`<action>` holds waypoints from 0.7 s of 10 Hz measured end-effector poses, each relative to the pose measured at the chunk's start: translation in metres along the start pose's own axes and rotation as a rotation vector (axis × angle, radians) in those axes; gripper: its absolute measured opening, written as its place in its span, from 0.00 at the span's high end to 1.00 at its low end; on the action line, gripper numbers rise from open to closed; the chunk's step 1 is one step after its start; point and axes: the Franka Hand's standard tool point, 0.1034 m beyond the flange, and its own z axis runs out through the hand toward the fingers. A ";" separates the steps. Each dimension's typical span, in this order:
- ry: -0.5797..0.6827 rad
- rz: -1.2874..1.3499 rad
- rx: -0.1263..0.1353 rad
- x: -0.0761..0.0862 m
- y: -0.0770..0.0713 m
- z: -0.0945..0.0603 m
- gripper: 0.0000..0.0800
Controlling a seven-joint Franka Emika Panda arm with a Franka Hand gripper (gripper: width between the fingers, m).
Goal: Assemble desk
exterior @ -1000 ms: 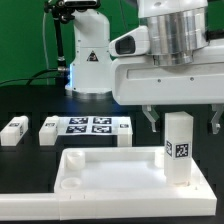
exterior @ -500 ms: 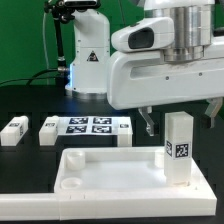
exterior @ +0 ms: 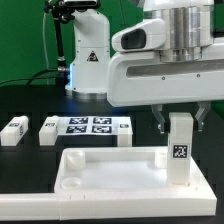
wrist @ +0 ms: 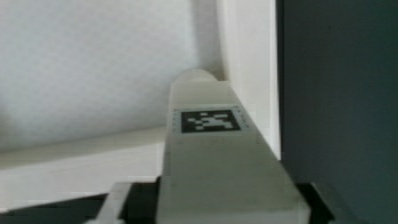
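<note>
Since the earlier frame the jaws of the gripper (exterior: 180, 126) have drawn in from wide apart to either side of the leg (exterior: 180, 152). Leg: upright, long axis vertical, standing at the right end of the panel (exterior: 110, 158), directly below the gripper with its top between the jaws. Wrist view: both jaws lie flush against the leg's sides, no gap showing, so the gripper appears clamped on it. Two loose legs (exterior: 13, 130) lie on the counter (exterior: 30, 160) well to the left, near the marker board (exterior: 95, 126). Coming move, as judged: action along that vertical axis
</note>
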 end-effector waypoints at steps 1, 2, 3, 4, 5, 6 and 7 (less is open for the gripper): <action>0.001 0.105 -0.002 0.000 0.000 0.000 0.64; 0.004 0.248 -0.008 -0.001 -0.001 0.000 0.64; 0.006 0.376 -0.011 -0.001 -0.001 0.000 0.64; 0.004 0.595 -0.008 -0.002 -0.003 0.001 0.64; 0.007 0.824 0.000 -0.003 -0.005 0.002 0.64; 0.009 0.983 0.018 -0.002 -0.006 0.002 0.64; 0.003 1.118 0.036 -0.003 -0.006 0.002 0.64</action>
